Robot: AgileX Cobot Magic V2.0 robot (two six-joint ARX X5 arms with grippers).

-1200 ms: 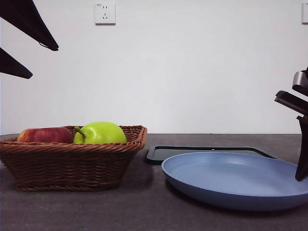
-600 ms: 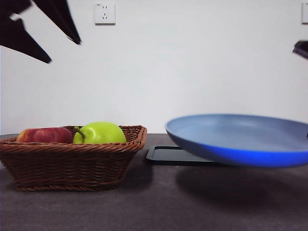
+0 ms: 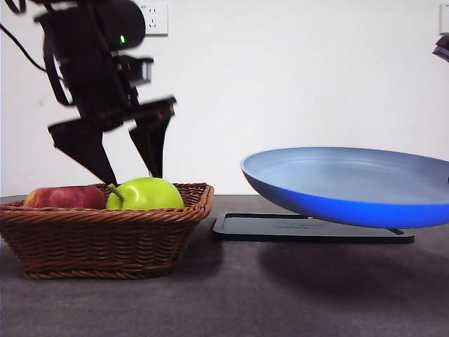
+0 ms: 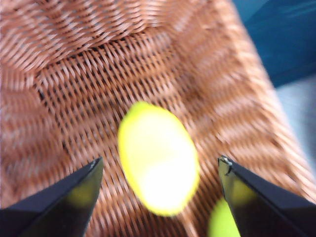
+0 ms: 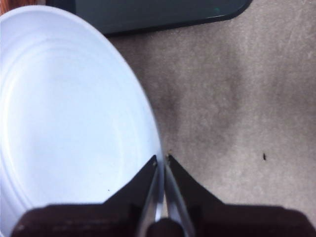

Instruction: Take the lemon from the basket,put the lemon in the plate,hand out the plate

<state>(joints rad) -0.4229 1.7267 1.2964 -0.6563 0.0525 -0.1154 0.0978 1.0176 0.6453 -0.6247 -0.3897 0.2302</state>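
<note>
In the left wrist view the yellow lemon (image 4: 159,158) lies on the woven floor of the basket (image 4: 98,74), blurred. My left gripper (image 4: 160,159) hangs open right above it, one jaw on each side, not touching. From the front, the left gripper (image 3: 133,175) hovers just over the brown wicker basket (image 3: 105,239), whose wall and other fruits hide the lemon. My right gripper (image 5: 161,158) is shut on the rim of the light-blue plate (image 5: 64,123). The plate (image 3: 351,189) hangs tilted in the air above the table and holds nothing.
A glossy green apple (image 3: 145,194) and a red apple (image 3: 66,197) sit in the basket near the left gripper's jaws. A flat black tray (image 3: 309,229) lies on the grey table behind and under the raised plate. The tray's edge (image 5: 158,12) shows beyond the plate.
The right gripper lifted the plate off the table and it now hangs higher. The left arm came down from the top left corner to just above the basket.
</note>
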